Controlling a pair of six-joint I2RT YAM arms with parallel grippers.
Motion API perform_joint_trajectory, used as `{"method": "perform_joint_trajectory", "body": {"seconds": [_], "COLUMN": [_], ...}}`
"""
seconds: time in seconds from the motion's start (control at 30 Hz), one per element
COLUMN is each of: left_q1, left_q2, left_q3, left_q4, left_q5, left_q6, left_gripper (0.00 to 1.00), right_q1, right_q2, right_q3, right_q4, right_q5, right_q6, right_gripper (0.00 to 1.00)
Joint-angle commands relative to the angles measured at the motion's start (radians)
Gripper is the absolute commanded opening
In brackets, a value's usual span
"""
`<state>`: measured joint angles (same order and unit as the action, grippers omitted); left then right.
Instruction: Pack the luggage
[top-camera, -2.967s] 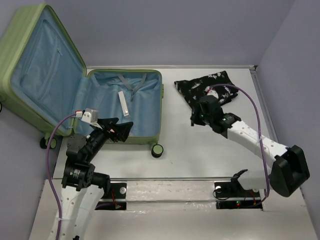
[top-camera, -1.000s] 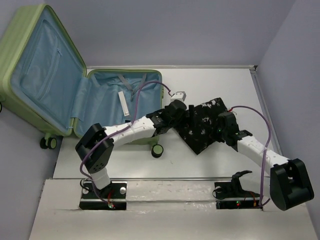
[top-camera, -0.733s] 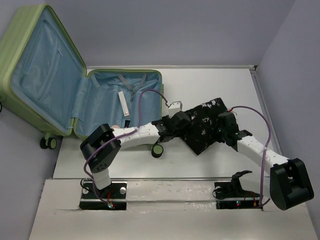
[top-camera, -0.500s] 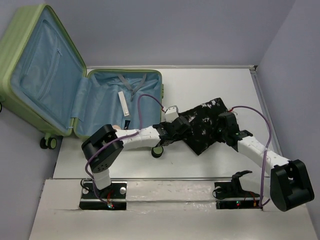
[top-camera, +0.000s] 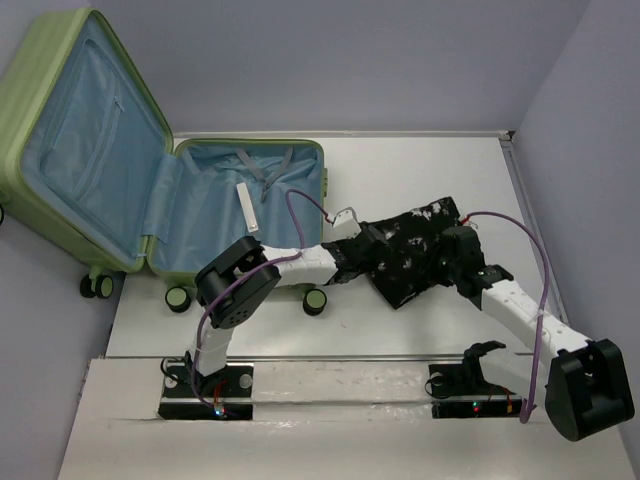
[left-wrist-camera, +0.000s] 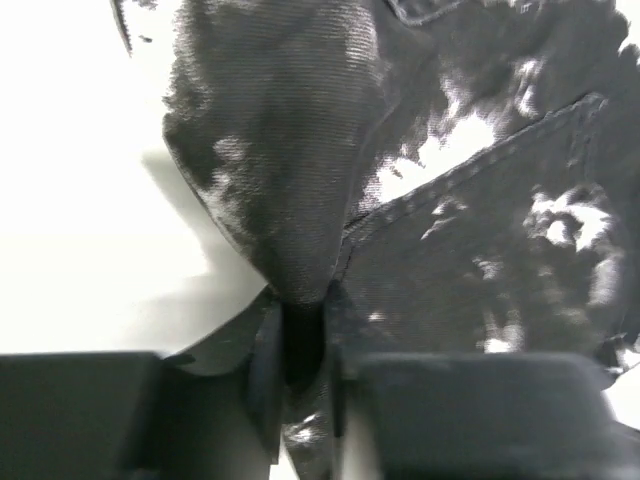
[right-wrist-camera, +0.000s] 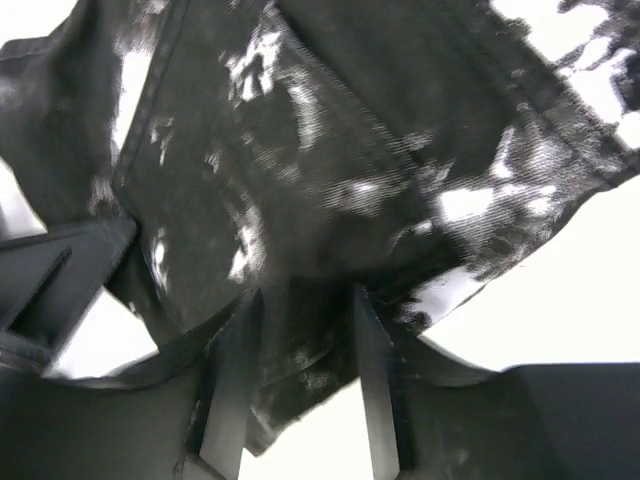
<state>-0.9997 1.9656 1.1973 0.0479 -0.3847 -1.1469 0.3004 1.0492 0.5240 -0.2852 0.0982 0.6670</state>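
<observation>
The soft garment (top-camera: 410, 255), pinched at its edge by the left claw (left-wrist-camera: 300, 340) and straddled by the half-open right claw (right-wrist-camera: 295, 330), should drape limply; the stiff luggage (top-camera: 90, 150) lies open at the worktop's (top-camera: 420, 170) left.

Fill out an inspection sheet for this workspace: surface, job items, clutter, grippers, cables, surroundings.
Surface: white table, bare apart from the job's things.
Job's things: luggage lies open at the left with its lid propped up, and a white strip lies on its blue lining. The garment lies on the table to the right of the luggage, outside it.
Clutter: nothing seen.
Grippers: left gripper is pinched on a fold of the garment. The right gripper has its jaws apart with garment fabric between them; grip unclear.
Cables: left arm's cable and right arm's cable, both purple, loop free; no snag seen.
Surroundings: plain grey walls.
</observation>
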Motion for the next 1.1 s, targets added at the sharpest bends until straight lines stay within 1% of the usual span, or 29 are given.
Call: {"method": "perform_joint_trajectory", "body": {"seconds": [0.0, 0.03, 0.1, 0.13, 0.17, 0.23, 0.27, 0.3, 0.33, 0.37, 0.43, 0.47, 0.53, 0.57, 0.6, 0.67, 0.7, 0.77, 0.8, 0.9, 0.97, 1.0, 1.07], "left_q1": [0.035, 0.041, 0.068, 0.079, 0.088, 0.117, 0.13, 0.141, 0.165, 0.177, 0.196, 0.205, 0.207, 0.207, 0.207, 0.207, 0.207, 0.207, 0.208, 0.207, 0.207, 0.207, 0.207], "left_q2": [-0.016, -0.023, -0.034, -0.034, -0.03, -0.013, -0.013, 0.001, 0.006, 0.021, 0.039, 0.056, 0.072, 0.082, 0.085, 0.091, 0.095, 0.096, 0.098, 0.099, 0.093, 0.093, 0.095], "left_q3": [-0.008, -0.002, 0.033, 0.048, 0.079, 0.134, 0.134, 0.162, 0.172, 0.194, 0.222, 0.244, 0.268, 0.283, 0.283, 0.278, 0.271, 0.26, 0.257, 0.254, 0.251, 0.249, 0.251], "left_q4": [0.023, 0.024, 0.011, 0.001, -0.011, -0.041, -0.042, -0.046, -0.046, -0.043, -0.039, -0.03, -0.025, -0.023, -0.016, -0.008, -0.002, 0.006, 0.007, 0.013, 0.021, 0.024, 0.026], "left_q5": [-0.094, -0.098, -0.105, -0.105, -0.102, -0.089, -0.089, -0.059, -0.037, 0.021, 0.073, 0.104, 0.121, 0.135, 0.141, 0.148, 0.153, 0.158, 0.161, 0.176, 0.181, 0.182, 0.187], "left_q6": [0.027, 0.082, 0.145, 0.174, 0.24, 0.339, 0.34, 0.401, 0.427, 0.473, 0.51, 0.524, 0.562, 0.565, 0.57, 0.573, 0.576, 0.576, 0.576, 0.575, 0.572, 0.573, 0.576], "left_gripper": [0.11, 0.06, 0.06, 0.06, 0.06, 0.06, 0.06, 0.06, 0.06, 0.06, 0.06, 0.06, 0.06, 0.06, 0.06, 0.06, 0.06, 0.06, 0.06, 0.06, 0.06, 0.06, 0.06], "right_q1": [-0.007, -0.007, -0.027, -0.041, -0.064, -0.171, -0.208, -0.263, -0.286, -0.329, -0.346, -0.368, -0.368, -0.368, -0.368, -0.368, -0.368, -0.368, -0.368, -0.368, -0.368, -0.368, -0.368], "right_q2": [-0.032, -0.032, -0.031, -0.023, -0.009, 0.066, 0.098, 0.17, 0.207, 0.272, 0.303, 0.363, 0.419, 0.478, 0.501, 0.529, 0.544, 0.564, 0.589, 0.652, 0.682, 0.708, 0.727], "right_q3": [0.033, 0.05, 0.115, 0.14, 0.166, 0.249, 0.275, 0.318, 0.341, 0.378, 0.39, 0.418, 0.438, 0.461, 0.464, 0.449, 0.418, 0.403, 0.39, 0.378, 0.37, 0.357, 0.331], "right_q4": [-0.031, -0.041, -0.058, -0.06, -0.058, -0.058, -0.055, -0.046, -0.048, -0.048, -0.042, -0.04, -0.029, -0.026, -0.017, 0.024, 0.074, 0.106, 0.136, 0.171, 0.185, 0.208, 0.254], "right_q5": [-0.043, -0.037, -0.02, -0.02, -0.018, -0.049, -0.069, -0.046, -0.019, 0.024, 0.044, 0.014, -0.047, -0.096, -0.22, -0.296, -0.369, -0.423, -0.475, -0.511, -0.534, -0.57, -0.63], "right_q6": [-0.047, -0.055, -0.085, -0.096, -0.11, -0.141, -0.153, -0.168, -0.176, -0.188, -0.199, -0.208, -0.234, -0.248, -0.266, -0.277, -0.282, -0.282, -0.276, -0.245, -0.233, -0.212, -0.178], "right_gripper": [0.61, 0.78, 0.92, 0.93, 0.96, 0.99, 1.0, 1.0, 1.0, 1.0, 1.0, 1.0, 1.0, 1.0, 1.0, 1.0, 1.0, 1.0, 1.0, 1.0, 0.96, 0.87, 0.79]}}
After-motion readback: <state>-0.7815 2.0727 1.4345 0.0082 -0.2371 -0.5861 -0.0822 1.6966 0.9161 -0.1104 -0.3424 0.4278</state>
